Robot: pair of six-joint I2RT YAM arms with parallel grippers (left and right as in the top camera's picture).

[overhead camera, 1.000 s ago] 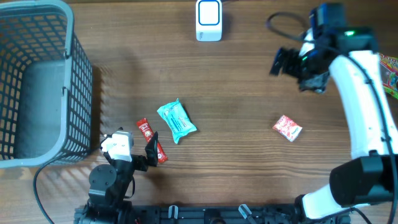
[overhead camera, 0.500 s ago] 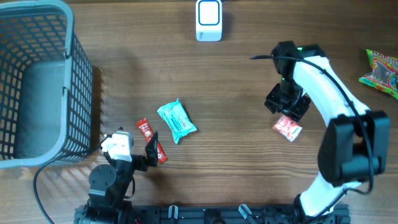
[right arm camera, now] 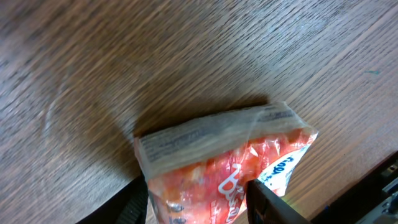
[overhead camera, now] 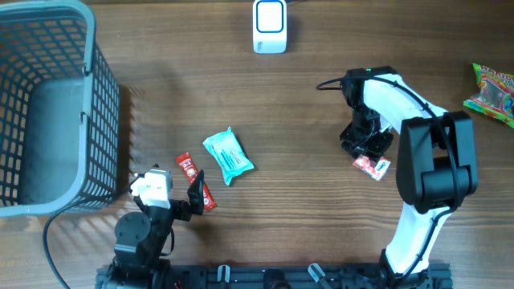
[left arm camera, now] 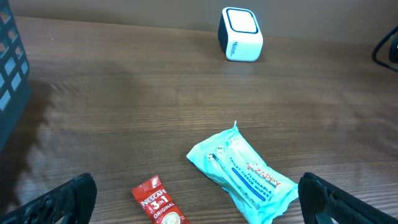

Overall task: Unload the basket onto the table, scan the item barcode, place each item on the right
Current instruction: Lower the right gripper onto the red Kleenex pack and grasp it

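Red-orange snack packet [right arm camera: 217,168] lies flat on the wooden table [overhead camera: 305,104], well down and right of the scanner [overhead camera: 270,26] in the overhead view. Nothing scanned yet. Grip unconfirmed; lift, carry to the scanner and barcode presentation all left, by my read. My right gripper [overhead camera: 366,146] is down on the packet, arm folded tight, wrist pointing at the tabletop. Fingers [right arm camera: 267,202] flank both its sides at a narrow gap; can't tell if they've bitten. My left gripper [left arm camera: 196,191] sits wide and empty, far down-left of the scanner, by a teal wipes pack [left arm camera: 245,177] and a Nescafé sachet [left arm camera: 155,202].
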